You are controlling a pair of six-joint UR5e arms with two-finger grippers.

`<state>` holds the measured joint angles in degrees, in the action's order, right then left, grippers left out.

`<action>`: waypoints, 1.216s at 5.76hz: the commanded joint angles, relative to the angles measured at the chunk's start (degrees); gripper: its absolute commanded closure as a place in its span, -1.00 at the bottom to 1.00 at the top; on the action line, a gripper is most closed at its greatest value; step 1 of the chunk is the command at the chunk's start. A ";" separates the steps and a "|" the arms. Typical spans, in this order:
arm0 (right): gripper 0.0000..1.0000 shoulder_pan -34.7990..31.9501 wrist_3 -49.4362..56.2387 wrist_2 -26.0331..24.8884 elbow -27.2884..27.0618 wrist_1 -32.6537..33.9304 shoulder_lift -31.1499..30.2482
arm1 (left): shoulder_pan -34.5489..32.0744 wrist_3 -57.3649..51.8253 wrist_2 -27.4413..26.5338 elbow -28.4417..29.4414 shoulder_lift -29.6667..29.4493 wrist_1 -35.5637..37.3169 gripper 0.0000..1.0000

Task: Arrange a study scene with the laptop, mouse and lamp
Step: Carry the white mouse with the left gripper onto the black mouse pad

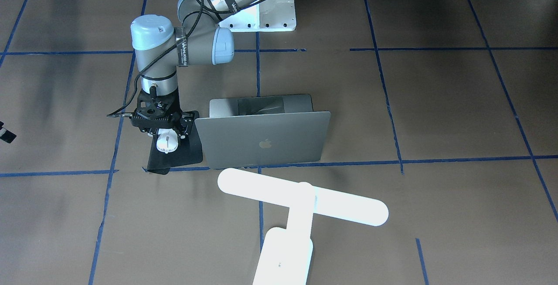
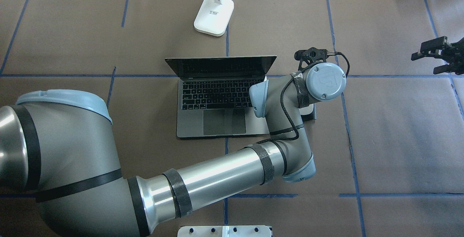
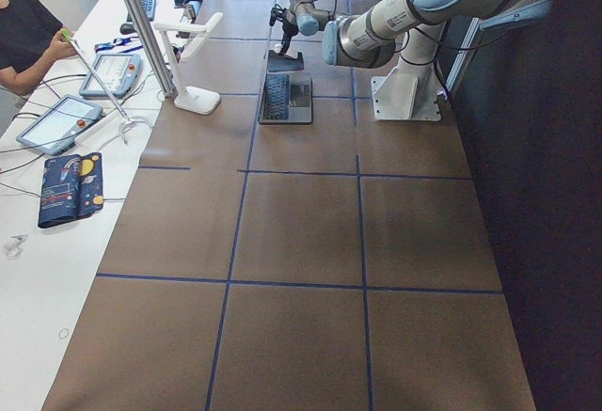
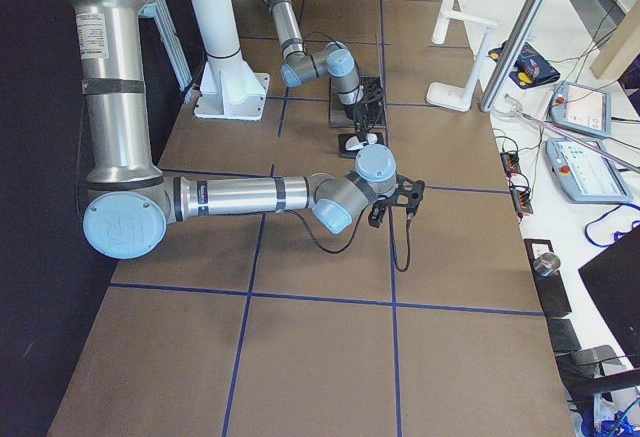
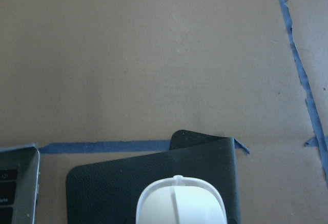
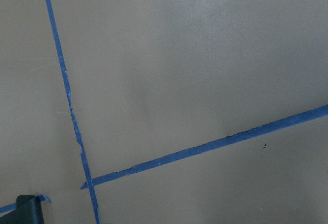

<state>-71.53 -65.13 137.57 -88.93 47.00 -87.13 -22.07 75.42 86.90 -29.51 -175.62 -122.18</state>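
Observation:
The laptop (image 1: 261,141) stands open mid-table, its keyboard (image 2: 217,94) facing the robot. The white mouse (image 1: 167,143) is held just above a black mat (image 1: 185,156) beside the laptop, and it also shows in the left wrist view (image 5: 182,203). My left arm reaches across, and my left gripper (image 1: 167,133) holds the mouse with its jaws on either side of it. The white T-shaped lamp (image 1: 301,198) stands beyond the laptop, its base (image 2: 214,16) at the far edge. My right gripper (image 2: 433,57) is open and empty, far to the right.
The white robot pedestal (image 1: 270,15) is bolted at the robot's side. Blue tape lines cross the brown table. The mat's far corner (image 5: 233,144) is folded up. Operators' tablets (image 3: 56,124) lie on a side table past the lamp.

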 commanded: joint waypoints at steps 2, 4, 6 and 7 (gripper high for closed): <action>-1.00 0.16 0.00 -0.02 0.16 0.02 0.03 | -0.86 -0.09 -0.07 -0.20 0.02 0.10 0.49; -1.00 0.16 0.00 -0.02 0.07 0.02 0.03 | -1.13 -0.19 -0.15 -0.11 0.28 0.36 -0.29; -1.00 0.25 0.00 -0.02 0.07 0.02 0.11 | -1.04 0.25 -0.07 -0.20 0.54 0.36 -0.99; -1.00 0.25 0.00 -0.02 0.07 0.02 0.03 | -1.13 0.17 -0.07 -0.37 0.46 0.36 -1.00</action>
<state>-71.30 -65.15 137.55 -88.86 47.02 -87.04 -23.14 75.57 86.83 -29.75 -175.15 -121.82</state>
